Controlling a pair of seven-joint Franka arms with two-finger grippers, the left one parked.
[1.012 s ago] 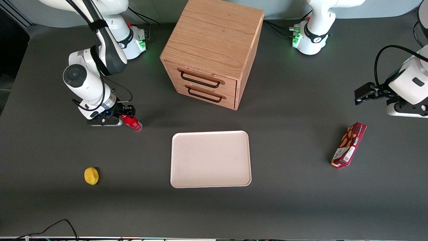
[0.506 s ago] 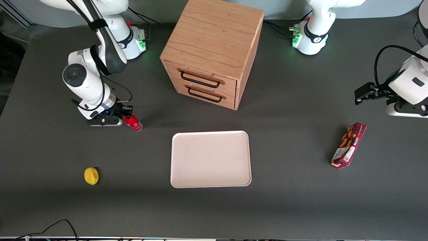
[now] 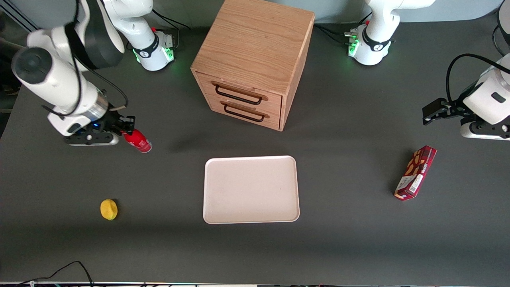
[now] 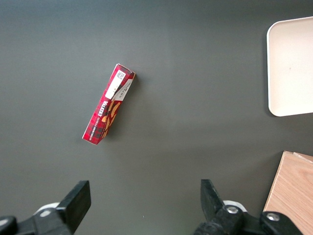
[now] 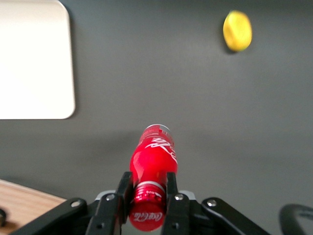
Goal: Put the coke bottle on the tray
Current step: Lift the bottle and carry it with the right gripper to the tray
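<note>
the gripper (image 3: 126, 128) pinches the neck of the one coke bottle (image 3: 137, 141), and it looks lifted off the table, though that is hard to tell for sure. it hangs toward the working arm's end, well apart from the one tray (image 3: 251, 189). bare dark table (image 3: 175, 179) lies open between the bottle and the tray's rim. in the wrist view both fingers (image 5: 172, 196) press on the neck just under the cap, which the front view does not show well. there is one wooden cabinet (image 3: 255, 59) with two drawers, one lemon (image 3: 108, 209) and one snack box (image 3: 415, 172).
</note>
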